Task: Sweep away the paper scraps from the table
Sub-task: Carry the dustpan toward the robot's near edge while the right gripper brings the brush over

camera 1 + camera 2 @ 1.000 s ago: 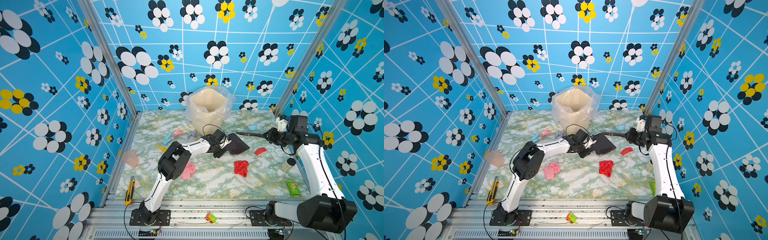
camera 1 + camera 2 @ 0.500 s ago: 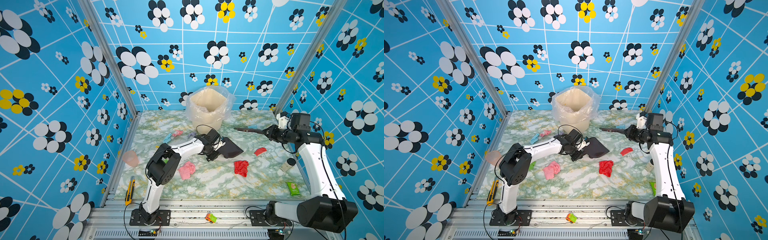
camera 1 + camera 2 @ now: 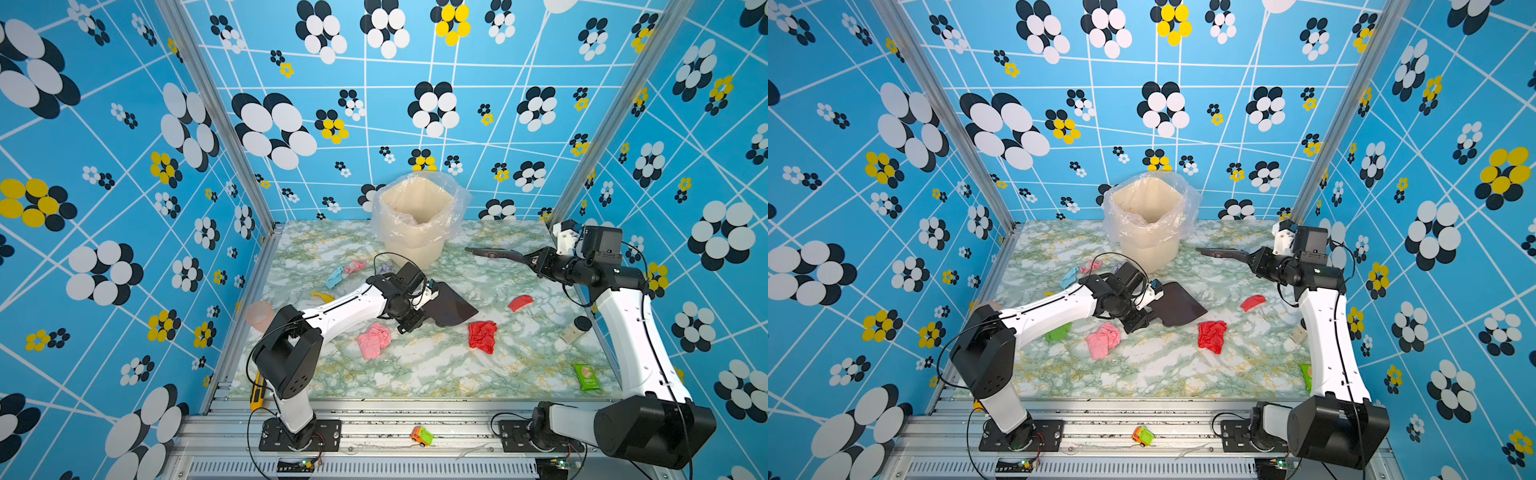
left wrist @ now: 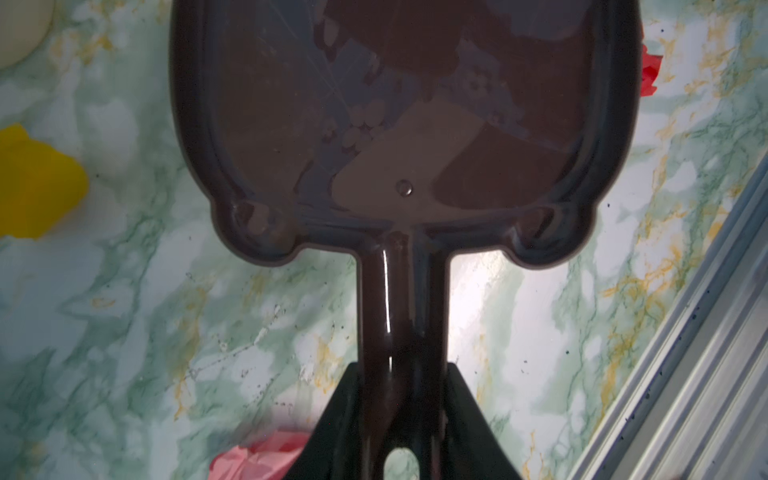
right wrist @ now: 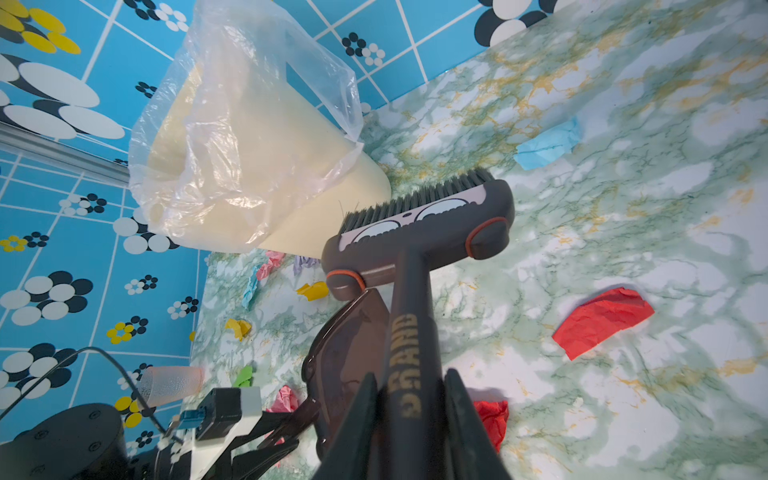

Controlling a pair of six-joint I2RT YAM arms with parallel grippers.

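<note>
My left gripper [image 3: 420, 305] [image 4: 401, 415] is shut on the handle of a dark brown dustpan [image 3: 452, 306] [image 4: 399, 104] that lies low over the marble table [image 3: 436, 374]. Paper scraps surround it: a pink wad [image 3: 373, 340], a red wad [image 3: 482, 336], a flat red scrap [image 3: 519, 302], light blue [image 3: 334, 277], small pink [image 3: 355, 266], lavender [image 3: 385, 268], yellow [image 3: 322, 296] and green [image 3: 1058, 331] ones. My right gripper [image 3: 528, 259] [image 5: 409, 415] is shut on a grey brush [image 3: 490, 252] [image 5: 419, 224], held in the air beside the bin.
A cream bin with a clear plastic liner [image 3: 417, 220] stands at the back middle. A pink cup [image 3: 258, 316] and a yellow knife [image 3: 255, 390] sit at the left edge. A small bottle [image 3: 575, 328] and a green packet [image 3: 586, 376] lie right. A toy car [image 3: 421, 435] rests on the front rail.
My left arm has drawn the dustpan leftward and a little nearer the front. The brush in my right gripper has risen slightly towards the back. The scraps have not moved.
</note>
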